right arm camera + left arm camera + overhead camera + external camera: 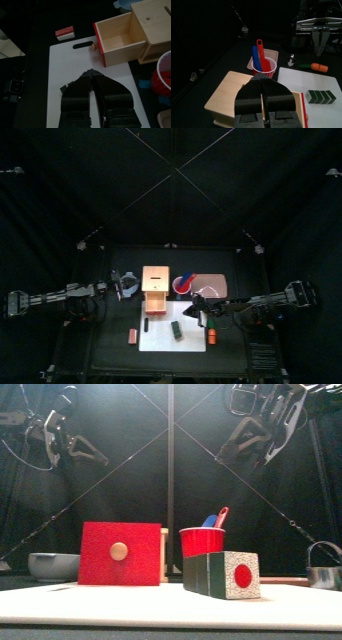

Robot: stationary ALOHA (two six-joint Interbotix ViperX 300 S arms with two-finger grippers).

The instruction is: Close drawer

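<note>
**Drawer open, push not yet begun**

While the left gripper [266, 107] hovers clenched and empty left of the cabinet [154, 281], the drawer [120, 40] stands pulled out at mid-table — its red front [120, 554] untouched. Rightward, the right gripper [92, 75] hangs pinched shut, grasping nothing; next it must press that front inward. No legible writing.

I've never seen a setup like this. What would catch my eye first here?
Probably the drawer: it stands pulled out of its light wooden cabinet, empty, its red front facing the table's front edge. Beside it stands a red cup holding red and blue utensils. Both black arms hang above, touching nothing.
</note>
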